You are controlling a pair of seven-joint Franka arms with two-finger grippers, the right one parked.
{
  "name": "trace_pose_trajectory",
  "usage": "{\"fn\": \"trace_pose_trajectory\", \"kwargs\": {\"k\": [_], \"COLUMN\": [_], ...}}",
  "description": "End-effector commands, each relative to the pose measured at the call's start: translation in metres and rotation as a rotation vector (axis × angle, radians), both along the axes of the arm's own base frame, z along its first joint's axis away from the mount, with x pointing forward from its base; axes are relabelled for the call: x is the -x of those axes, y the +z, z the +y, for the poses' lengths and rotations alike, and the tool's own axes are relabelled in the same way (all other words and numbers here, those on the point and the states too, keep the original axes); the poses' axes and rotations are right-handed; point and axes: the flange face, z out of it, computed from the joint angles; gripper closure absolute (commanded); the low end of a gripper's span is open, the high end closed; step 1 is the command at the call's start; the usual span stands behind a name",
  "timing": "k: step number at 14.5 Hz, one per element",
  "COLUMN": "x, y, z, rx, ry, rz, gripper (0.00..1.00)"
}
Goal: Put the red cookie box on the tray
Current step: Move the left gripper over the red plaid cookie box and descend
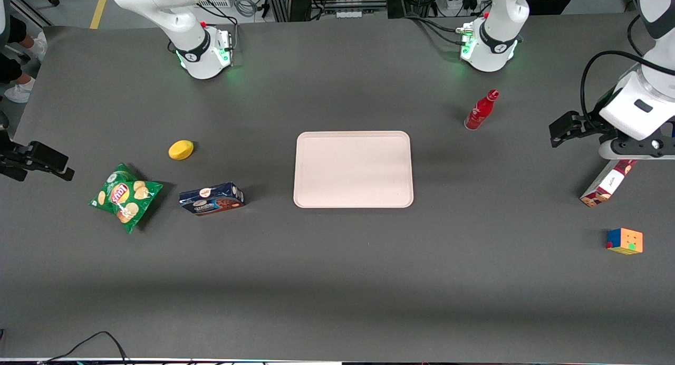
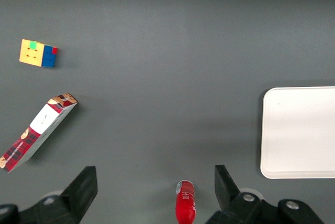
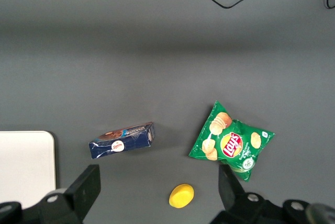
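The red cookie box (image 1: 606, 183) (image 2: 36, 132), a long dark red plaid carton with a white band, lies on the table at the working arm's end; the arm's wrist hides its upper end in the front view. The pale pinkish-beige tray (image 1: 353, 169) (image 2: 301, 132) sits at the middle of the table with nothing on it. My left gripper (image 1: 561, 130) (image 2: 155, 182) hangs open above the table, between box and tray, a little farther from the front camera than the box. Nothing is between its fingers.
A red bottle (image 1: 481, 111) (image 2: 185, 201) stands between the gripper and the tray. A colour cube (image 1: 625, 241) (image 2: 38, 53) lies nearer the front camera than the box. Toward the parked arm's end lie a dark blue cookie box (image 1: 211, 198), a green chips bag (image 1: 124, 195) and a yellow object (image 1: 181, 150).
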Motion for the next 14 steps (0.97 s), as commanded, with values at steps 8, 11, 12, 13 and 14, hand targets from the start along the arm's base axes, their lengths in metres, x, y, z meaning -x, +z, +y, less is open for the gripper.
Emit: {"fn": "trace_pose_trajectory", "kwargs": {"k": [8,11,12,13,14], "x": [0.001,0.002,0.002,0.002,0.002], "y": [0.002,-0.004,-0.006,-0.011,-0.013], "z": [-0.009,-0.004,0.0,0.005,0.012], "rx": [-0.023,-0.054,-0.081,-0.085,-0.082], "ry": [-0.018,-0.083,-0.121,-0.149,-0.195], "rz": [0.04,0.067,0.075,0.086,0.095], "gripper": [0.0,0.0,0.0,0.0,0.0]}}
